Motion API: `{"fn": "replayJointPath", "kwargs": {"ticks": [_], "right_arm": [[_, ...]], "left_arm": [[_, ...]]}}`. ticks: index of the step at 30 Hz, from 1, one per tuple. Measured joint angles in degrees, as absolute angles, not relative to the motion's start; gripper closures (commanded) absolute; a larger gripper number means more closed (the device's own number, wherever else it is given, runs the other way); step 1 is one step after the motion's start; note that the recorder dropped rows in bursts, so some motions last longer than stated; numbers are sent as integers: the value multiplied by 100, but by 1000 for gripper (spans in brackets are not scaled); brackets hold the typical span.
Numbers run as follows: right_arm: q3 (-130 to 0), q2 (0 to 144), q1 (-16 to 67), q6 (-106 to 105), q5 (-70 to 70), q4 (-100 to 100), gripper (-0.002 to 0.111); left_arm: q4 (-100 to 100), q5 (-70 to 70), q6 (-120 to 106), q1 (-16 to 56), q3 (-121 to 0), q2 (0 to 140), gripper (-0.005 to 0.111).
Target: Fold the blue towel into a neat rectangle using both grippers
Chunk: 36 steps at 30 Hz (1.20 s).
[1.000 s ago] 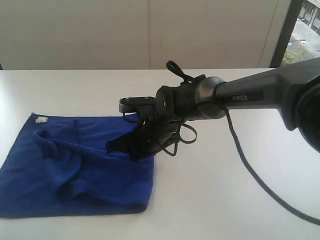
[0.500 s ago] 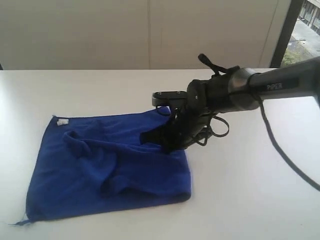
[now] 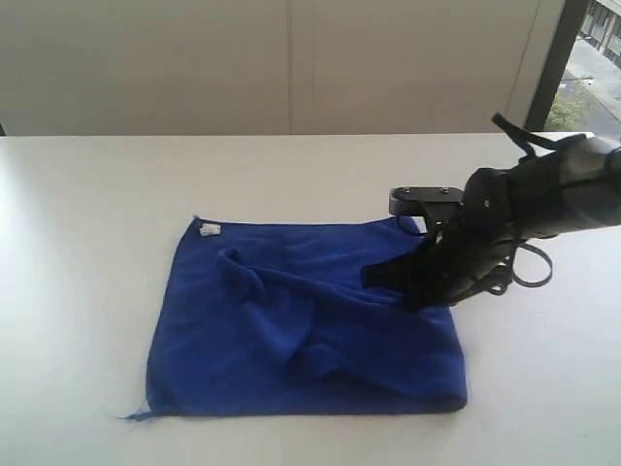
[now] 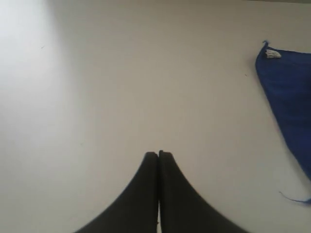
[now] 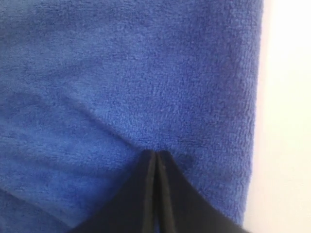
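No text, brand or number can be read in any view. The small white tag (image 3: 209, 230) sits on a corner of the blue towel (image 3: 291, 330), well apart from the right gripper (image 5: 156, 154). It may carry print, but it is too small and blurred to make out.

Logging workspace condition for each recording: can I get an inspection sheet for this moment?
Surface: white table, no marks seen.
Job's things: blue towel lies flat but rumpled, white tag at its far left corner.
Clutter: nothing seen.
End effectors: left end effector shut over bare table, apart from the towel; right end effector shut, tips pressed into the towel near its right edge.
Cables: black cables loop at the right arm's wrist.
Surroundings: pale wall behind, window at right.
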State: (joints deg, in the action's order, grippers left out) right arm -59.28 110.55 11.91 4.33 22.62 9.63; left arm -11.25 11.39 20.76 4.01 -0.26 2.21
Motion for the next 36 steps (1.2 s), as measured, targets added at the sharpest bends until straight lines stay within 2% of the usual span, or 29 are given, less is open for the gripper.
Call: {"fn": "replayJointPath", "kwargs": {"ticks": [14,28,36], "right_arm": [[-5099,10553,377,678,2084,157,108],[-5024,10423,163,687,2014,-178,108],[-5042,9144,101,687,2110,-268,108]], "left_arm": [[-1125,1139,2076,401,-26,221,107],[-1125,1139,2076,401,-26,221,107],[-1125,1139,2076,401,-26,221,107]]}}
